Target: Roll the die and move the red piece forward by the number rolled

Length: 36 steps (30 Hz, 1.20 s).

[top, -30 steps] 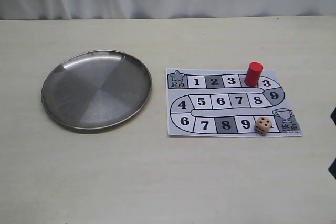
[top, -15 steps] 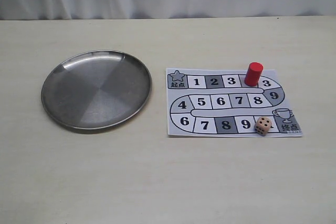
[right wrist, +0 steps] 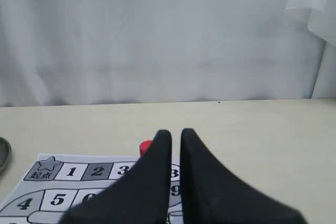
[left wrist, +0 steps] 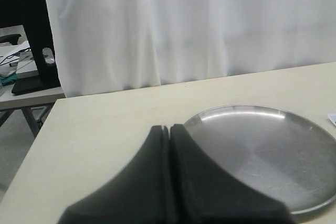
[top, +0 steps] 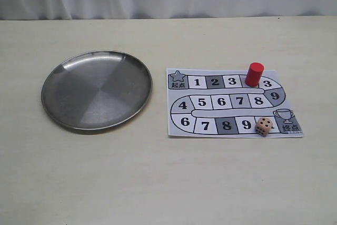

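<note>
While both arms hang back off the desk, the left end effector is pressed together and the right end effector nearly so, both empty. The die sits by the board's trophy square and the red piece stands on the top row, both unobstructed; the plate lies beside, probably for rolling.

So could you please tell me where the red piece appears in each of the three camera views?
Exterior view: the red piece stands upright at the board's far edge, right of square 3.
Left wrist view: not in it; the metal plate and the shut left gripper show.
Right wrist view: a red sliver beside the right gripper.
Shared landmark: the game board.
</note>
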Motion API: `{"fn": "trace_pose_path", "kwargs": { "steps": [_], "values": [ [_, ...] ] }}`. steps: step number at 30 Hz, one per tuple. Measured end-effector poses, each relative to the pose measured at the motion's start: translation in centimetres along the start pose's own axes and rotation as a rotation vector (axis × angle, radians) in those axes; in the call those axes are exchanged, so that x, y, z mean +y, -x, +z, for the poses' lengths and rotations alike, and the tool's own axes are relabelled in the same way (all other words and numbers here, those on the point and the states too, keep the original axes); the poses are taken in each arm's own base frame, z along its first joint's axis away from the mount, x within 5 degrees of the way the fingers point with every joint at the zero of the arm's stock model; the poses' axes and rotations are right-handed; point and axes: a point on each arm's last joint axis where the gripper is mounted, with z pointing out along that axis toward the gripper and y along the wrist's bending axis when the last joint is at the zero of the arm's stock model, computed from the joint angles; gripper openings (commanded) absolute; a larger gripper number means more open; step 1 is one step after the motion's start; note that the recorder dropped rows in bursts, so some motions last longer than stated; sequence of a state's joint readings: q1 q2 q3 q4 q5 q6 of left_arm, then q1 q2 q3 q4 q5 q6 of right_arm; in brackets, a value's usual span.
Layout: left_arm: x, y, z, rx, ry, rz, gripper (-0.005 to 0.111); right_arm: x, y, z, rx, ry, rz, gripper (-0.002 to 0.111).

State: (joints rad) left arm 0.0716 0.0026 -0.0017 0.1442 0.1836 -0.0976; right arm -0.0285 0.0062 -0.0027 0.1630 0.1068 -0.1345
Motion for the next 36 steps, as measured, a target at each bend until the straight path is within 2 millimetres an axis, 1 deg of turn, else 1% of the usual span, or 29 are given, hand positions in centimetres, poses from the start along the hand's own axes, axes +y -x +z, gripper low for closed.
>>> {"fn": "trace_pose_path", "kwargs": {
  "steps": [3, 7, 36],
  "values": [
    [0.00, 0.00, 0.00, 0.000, 0.000, 0.000, 0.000, 0.04, -0.39, -0.01, 0.043, 0.005, -0.015, 0.006],
    [0.00, 0.00, 0.00, 0.000, 0.000, 0.000, 0.000, 0.06, -0.52, -0.02, 0.058, 0.007, -0.015, 0.006],
    [0.00, 0.00, 0.00, 0.000, 0.000, 0.000, 0.000, 0.07, -0.52, -0.02, 0.057, 0.008, -0.015, 0.006]
  ]
}}
